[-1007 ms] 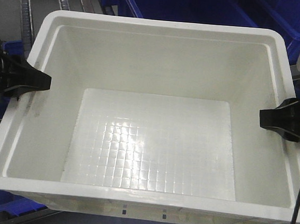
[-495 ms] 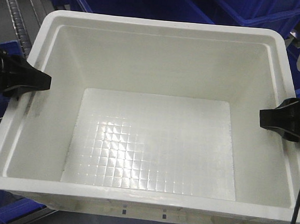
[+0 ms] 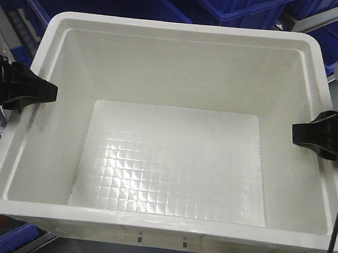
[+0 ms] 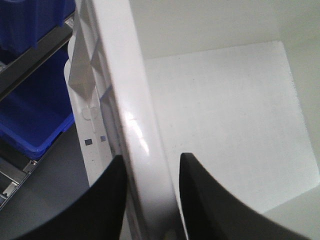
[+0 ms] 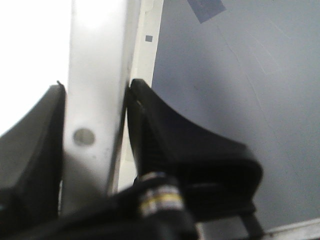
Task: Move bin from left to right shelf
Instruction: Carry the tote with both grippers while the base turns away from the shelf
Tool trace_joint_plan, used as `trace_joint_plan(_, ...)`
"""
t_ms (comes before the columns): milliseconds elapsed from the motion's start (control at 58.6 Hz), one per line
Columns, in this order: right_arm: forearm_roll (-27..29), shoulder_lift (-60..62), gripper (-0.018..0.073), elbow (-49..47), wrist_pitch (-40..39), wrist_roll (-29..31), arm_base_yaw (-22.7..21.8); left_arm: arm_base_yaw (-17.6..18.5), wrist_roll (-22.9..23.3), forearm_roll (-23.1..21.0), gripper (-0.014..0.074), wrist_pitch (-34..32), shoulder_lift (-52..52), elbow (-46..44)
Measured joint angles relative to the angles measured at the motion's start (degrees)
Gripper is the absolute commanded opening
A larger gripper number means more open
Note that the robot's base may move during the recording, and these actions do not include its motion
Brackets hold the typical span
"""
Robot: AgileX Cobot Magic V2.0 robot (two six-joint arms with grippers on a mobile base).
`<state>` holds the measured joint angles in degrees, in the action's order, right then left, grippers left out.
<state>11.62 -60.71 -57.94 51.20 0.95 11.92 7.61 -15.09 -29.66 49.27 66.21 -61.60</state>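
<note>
Your left gripper [image 3: 46, 91] and right gripper [image 3: 302, 132] each pinch a side rim of the bin [image 3: 179, 69] — a large white crate that fills the front view, its gridded floor showing; in both wrist views one black finger sits inside the wall and one outside, pressed against the rim. Dark blue crates [image 3: 237, 6] crowd just behind its far edge; another blue crate [image 4: 30, 110] sits lower beside the left wall — near, apart.

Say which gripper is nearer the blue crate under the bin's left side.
Left. Left gripper clamps the bin rim just above that blue crate; right gripper clamps the opposite rim.
</note>
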Motion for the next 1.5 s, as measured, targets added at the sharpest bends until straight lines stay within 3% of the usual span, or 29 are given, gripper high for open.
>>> trace_joint_plan(1502, 0.0, 0.0, -0.0005, 0.0, 0.0, 0.0, 0.0, 0.0, 0.0, 0.0, -0.0004, 0.0, 0.0, 0.0)
